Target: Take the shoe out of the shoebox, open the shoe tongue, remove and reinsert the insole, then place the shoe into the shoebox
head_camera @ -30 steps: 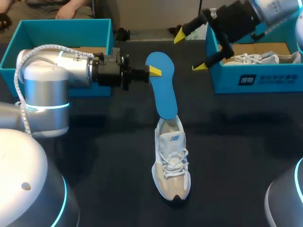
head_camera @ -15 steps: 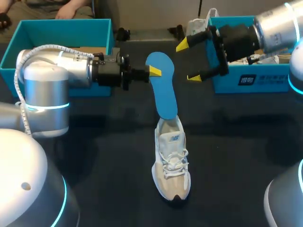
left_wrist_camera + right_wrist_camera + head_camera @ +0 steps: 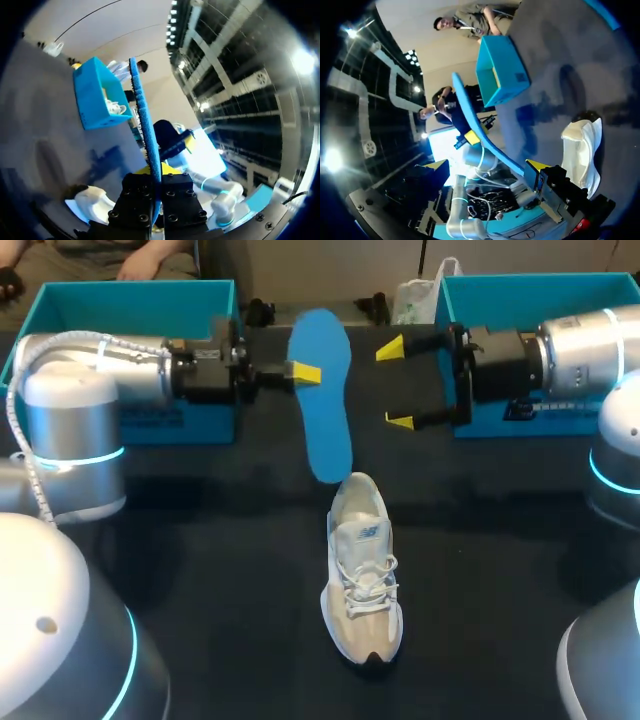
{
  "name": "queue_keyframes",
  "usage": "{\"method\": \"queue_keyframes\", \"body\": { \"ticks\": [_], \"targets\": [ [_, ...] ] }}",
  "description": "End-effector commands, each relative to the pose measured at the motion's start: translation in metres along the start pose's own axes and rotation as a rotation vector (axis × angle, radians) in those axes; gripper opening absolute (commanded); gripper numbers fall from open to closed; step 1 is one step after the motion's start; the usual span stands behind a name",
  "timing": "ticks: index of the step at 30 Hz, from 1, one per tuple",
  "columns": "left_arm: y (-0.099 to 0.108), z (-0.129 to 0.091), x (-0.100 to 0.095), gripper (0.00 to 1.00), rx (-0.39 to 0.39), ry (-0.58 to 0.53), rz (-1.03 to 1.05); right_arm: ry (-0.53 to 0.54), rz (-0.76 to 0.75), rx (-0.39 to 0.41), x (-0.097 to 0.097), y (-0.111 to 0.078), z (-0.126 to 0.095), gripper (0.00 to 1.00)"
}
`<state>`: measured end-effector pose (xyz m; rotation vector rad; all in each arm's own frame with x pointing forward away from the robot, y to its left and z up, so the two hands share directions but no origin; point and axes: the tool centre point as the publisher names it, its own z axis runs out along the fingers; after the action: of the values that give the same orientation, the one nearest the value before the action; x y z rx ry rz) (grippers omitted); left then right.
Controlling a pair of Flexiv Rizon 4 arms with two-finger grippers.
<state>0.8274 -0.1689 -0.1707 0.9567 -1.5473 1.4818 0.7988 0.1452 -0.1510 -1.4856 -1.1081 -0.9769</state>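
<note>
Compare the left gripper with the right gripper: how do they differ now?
The left gripper is shut on the blue insole; the right gripper holds nothing. The left gripper's fingers are close together, the right gripper's stand wide apart. Both have yellow tips and point level toward the insole from opposite sides.

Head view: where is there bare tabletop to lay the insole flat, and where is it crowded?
Bare table lies left of the shoe, in front of the left shoebox, and right of the shoe, in front of the right shoebox. Crowded: between the boxes, where the left tool holds the insole and the open right tool faces it.
</note>
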Motion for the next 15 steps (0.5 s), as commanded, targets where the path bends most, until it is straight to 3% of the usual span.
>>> {"method": "queue_keyframes", "body": {
  "ticks": [1, 10, 15],
  "targets": [
    [0.01, -0.011, -0.006, 0.0, 0.05, -0.03, 0.561, 0.048, -0.001, -0.005, -0.004, -0.002, 0.002, 1.0],
    [0.01, -0.011, -0.006, 0.0, 0.05, -0.03, 0.561, 0.048, -0.001, -0.005, -0.004, -0.002, 0.002, 1.0],
    [0.009, -0.015, 0.017, 0.0, 0.077, -0.007, 0.946, 0.048, -0.001, -0.005, -0.004, -0.002, 0.002, 1.0]
  ]
}}
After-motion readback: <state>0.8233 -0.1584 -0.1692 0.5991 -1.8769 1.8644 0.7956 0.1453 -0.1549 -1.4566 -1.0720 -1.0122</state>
